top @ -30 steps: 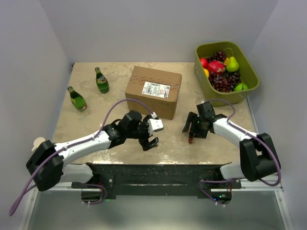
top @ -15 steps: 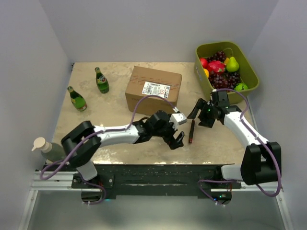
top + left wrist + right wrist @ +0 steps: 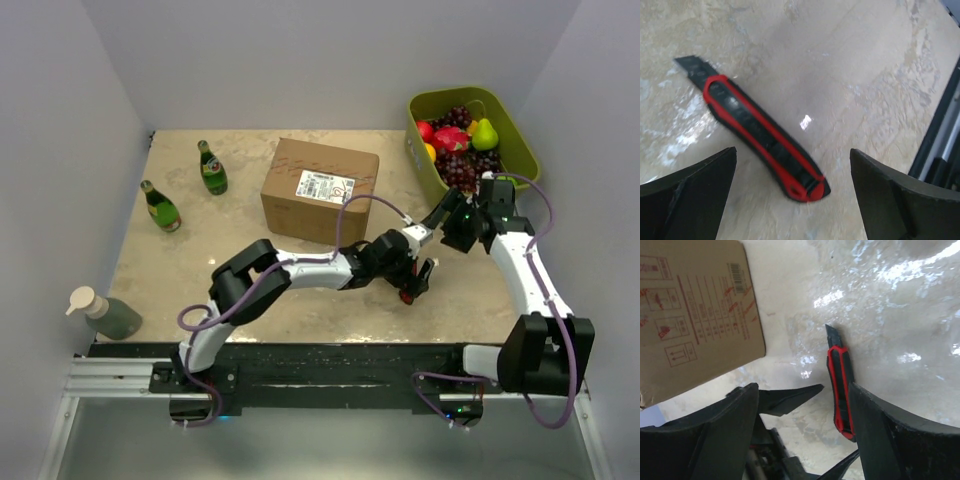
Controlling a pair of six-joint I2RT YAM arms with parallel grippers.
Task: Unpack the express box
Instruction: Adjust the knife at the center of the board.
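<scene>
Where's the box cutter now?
The box cutter lies on the table, right of centre in top view, near the express box, under the left end effector.

Red-and-black utility knife (image 3: 765, 137) laid flat on marbled tabletop (image 3: 200, 262), blade extended. Two green glass bottles (image 3: 211, 168) (image 3: 160, 207) stood upright at far left, apart from each other. Olive-green tub (image 3: 521, 135) set at far right, filled with grapes (image 3: 465, 170), pear (image 3: 485, 133), other fruit. Pump bottle (image 3: 108, 313) seen at near-left edge.

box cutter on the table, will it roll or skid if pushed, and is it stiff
The box cutter lies flat and looks flattish, so it probably won't roll. The table is glossy, so a nudge may make it skid or spin. Its handle looks rigid; the blade seems extended, so pinch the handle.
</scene>
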